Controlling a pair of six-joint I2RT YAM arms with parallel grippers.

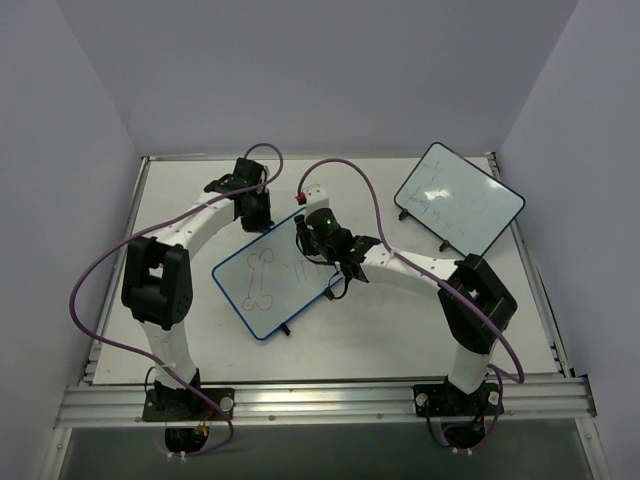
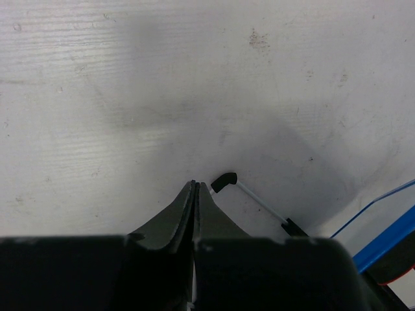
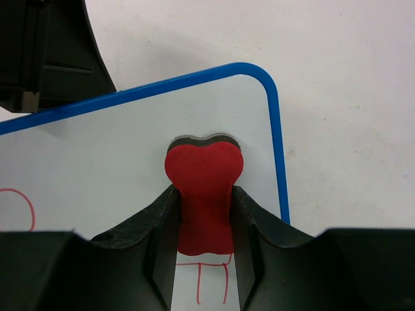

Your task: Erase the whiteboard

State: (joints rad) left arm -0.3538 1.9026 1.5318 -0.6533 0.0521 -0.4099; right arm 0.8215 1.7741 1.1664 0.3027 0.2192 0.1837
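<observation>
The blue-framed whiteboard [image 1: 270, 285] lies mid-table with a bone-shaped outline and some scribbles on it. My right gripper [image 1: 306, 230] is over its far right corner. In the right wrist view the gripper [image 3: 204, 214] is shut on a red eraser [image 3: 204, 188] that presses on the white surface just inside the blue frame [image 3: 275, 149]. Red lines [image 3: 214, 278] show just in front of the eraser. My left gripper [image 1: 252, 205] sits at the board's far edge. It is shut and empty [image 2: 194, 184] over bare table, beside a black foot [image 2: 225, 181] of the board.
A black-framed whiteboard [image 1: 458, 197] with faint marks stands at the back right. Purple cables loop above both arms. The table's raised rim [image 1: 320, 157] runs along the back and sides. The left gripper's body [image 3: 45, 52] sits close to the right gripper.
</observation>
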